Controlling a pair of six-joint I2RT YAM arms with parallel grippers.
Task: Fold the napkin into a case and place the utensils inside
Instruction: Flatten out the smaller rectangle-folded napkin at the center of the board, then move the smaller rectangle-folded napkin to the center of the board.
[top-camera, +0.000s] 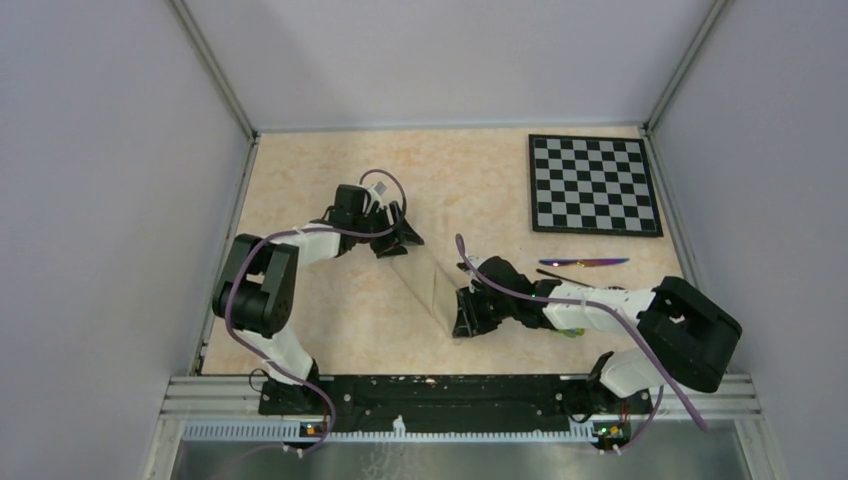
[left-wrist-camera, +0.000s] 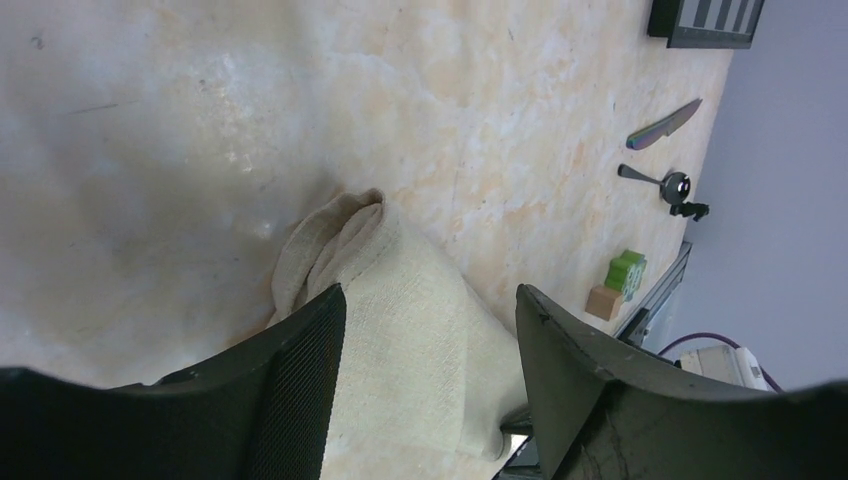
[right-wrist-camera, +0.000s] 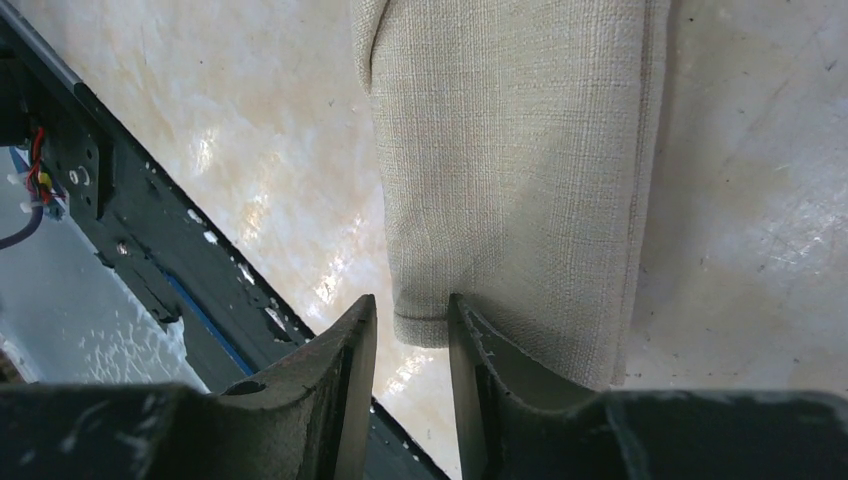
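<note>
Two tools, top view: the left tool (top-camera: 402, 243) sits at the upper-left end of the napkin (top-camera: 432, 285) and the right tool (top-camera: 466, 318) at its lower-right end. The cloth lies as a narrow folded band, diagonal across the centre of the surface (top-camera: 350, 320).
Utensils, top view: the utensils (top-camera: 585, 263) lie right of centre, just below the chessboard (top-camera: 593, 185), well apart from the napkin.
Step, top view: the folding step appears to be in hand; the band is not yet a case and nothing is inside it.
Left tool, left wrist view: jaws wide apart, straddling the band's bunched end at lower centre, not pinching it.
Clutter, left wrist view: along the right edge lie a purple-tinted knife (left-wrist-camera: 665, 123), a dark round-headed piece (left-wrist-camera: 655, 180) and a black knob (left-wrist-camera: 690, 209); lower down is a green block (left-wrist-camera: 627, 272).
Right tool, right wrist view: jaws nearly together, with the napkin's hemmed corner in the gap at lower centre; I cannot tell whether they bite.
Edge, right wrist view: the black base rail (right-wrist-camera: 150, 240) runs down the left, near that corner.
Next move: probably a sure pinch at both ends, so the band can be turned over again without springing open.
In the way: the right arm lies between band and utensils, and the flat cutlery will likely be hard to lift.
</note>
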